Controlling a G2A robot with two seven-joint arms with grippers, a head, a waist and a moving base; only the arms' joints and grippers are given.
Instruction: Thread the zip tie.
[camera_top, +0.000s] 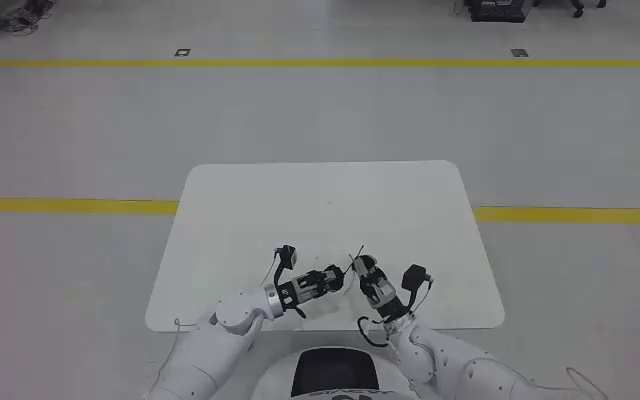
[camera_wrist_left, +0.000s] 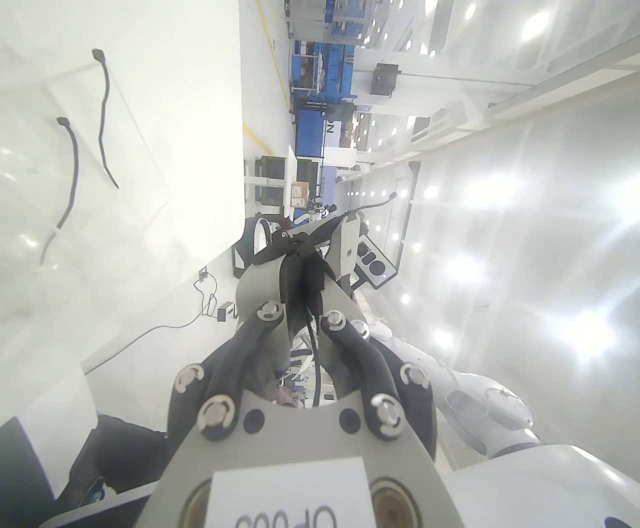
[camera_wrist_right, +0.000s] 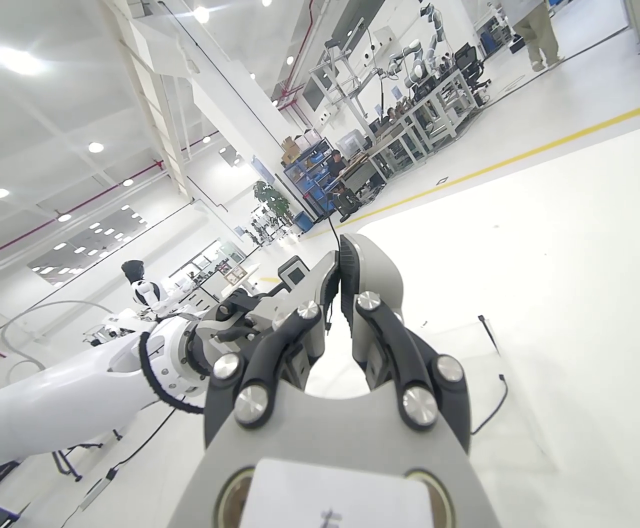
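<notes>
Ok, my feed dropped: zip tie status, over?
Left pincer shut on zip tie; right pincer shut on it too, strap end poking out. Two spare ties on table, clear of both.

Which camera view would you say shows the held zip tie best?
The left wrist view: the zip tie is close, clamped in the left gripper. The right wrist view shows a thin tip above the shut right gripper; the top view, a faint line.

The zip tie (camera_wrist_right: 334, 230) looks matt plastic — the table (camera_top: 320, 200) smooth.
</notes>
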